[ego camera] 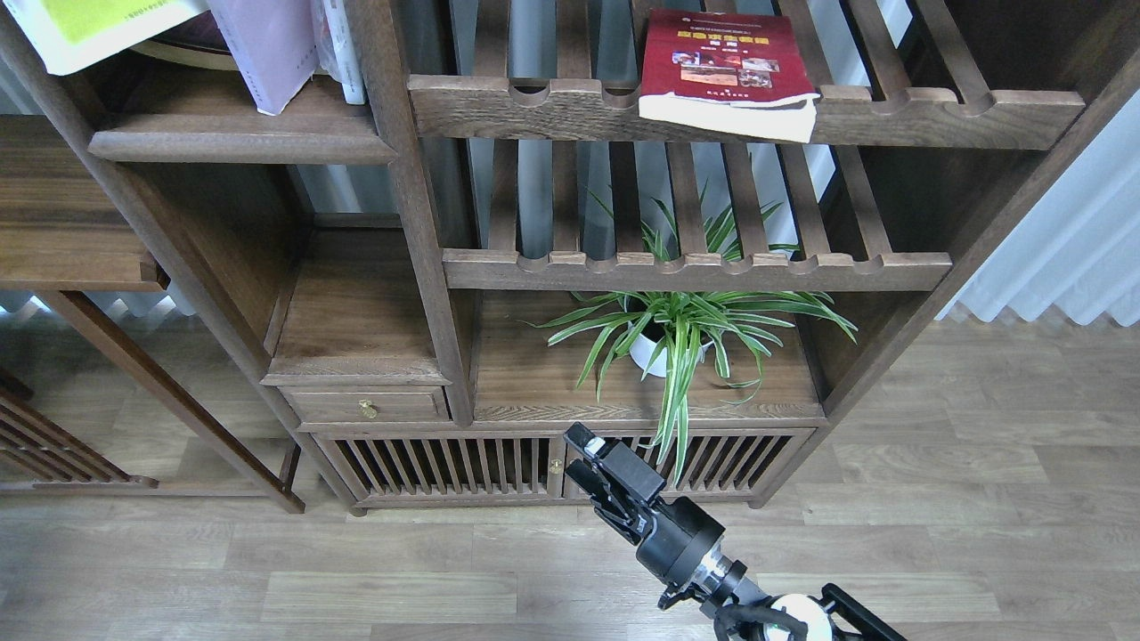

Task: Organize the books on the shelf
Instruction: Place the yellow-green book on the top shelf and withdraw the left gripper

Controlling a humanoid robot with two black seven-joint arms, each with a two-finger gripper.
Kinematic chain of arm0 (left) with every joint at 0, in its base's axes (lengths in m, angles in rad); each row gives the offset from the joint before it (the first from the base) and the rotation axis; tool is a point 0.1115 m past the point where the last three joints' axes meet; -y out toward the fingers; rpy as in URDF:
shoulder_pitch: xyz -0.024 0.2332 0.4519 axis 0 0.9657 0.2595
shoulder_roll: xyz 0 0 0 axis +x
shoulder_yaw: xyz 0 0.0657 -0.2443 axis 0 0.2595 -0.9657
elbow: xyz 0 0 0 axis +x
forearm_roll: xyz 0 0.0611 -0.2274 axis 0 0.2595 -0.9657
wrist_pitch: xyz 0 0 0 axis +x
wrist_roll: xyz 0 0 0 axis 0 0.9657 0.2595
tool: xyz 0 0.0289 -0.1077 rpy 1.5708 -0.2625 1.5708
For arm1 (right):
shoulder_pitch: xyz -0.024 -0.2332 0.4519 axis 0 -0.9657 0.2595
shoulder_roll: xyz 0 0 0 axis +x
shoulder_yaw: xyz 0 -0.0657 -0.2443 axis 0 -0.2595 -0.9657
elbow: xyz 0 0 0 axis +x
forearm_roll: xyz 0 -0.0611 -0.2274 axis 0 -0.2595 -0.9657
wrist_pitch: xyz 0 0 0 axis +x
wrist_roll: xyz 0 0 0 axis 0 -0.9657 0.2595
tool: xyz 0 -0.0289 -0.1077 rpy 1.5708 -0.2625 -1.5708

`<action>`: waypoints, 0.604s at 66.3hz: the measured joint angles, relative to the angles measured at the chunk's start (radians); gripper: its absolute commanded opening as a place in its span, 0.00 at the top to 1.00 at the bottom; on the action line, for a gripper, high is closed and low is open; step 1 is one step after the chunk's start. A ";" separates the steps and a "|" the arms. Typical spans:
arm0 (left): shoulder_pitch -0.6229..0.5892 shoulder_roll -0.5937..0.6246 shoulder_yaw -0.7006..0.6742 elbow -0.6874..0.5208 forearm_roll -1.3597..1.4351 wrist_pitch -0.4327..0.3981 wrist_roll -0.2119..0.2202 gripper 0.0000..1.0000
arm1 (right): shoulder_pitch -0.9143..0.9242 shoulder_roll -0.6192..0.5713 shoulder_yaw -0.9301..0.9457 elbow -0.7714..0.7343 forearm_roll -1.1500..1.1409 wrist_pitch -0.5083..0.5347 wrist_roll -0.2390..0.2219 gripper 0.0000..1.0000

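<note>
The dark red book lies flat on the upper slatted rack, its front edge hanging over the notched rail. The pale lavender-and-white book leans upright on the solid dark-brown shelf at the top left. The yellow-green book shows to its left, tilted and cut off by the frame's top edge. My right gripper is low in front of the cabinet base, far below all the books, with its fingers apart and nothing in it. My left gripper is out of view.
A potted spider plant stands on the lower board under the second slatted rack. A small drawer with a brass knob sits lower left. A side table stands at the far left. Curtains hang at the right.
</note>
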 measured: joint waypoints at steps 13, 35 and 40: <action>-0.007 -0.152 -0.092 0.049 0.098 0.000 -0.021 1.00 | 0.001 0.000 0.000 0.000 0.000 0.000 0.000 0.01; -0.027 -0.380 -0.224 0.176 0.329 0.000 -0.170 1.00 | 0.000 0.000 0.000 0.000 0.000 0.000 0.000 0.01; -0.036 -0.403 -0.225 0.196 0.343 0.000 -0.231 1.00 | -0.001 0.000 0.001 0.000 0.000 0.000 0.000 0.01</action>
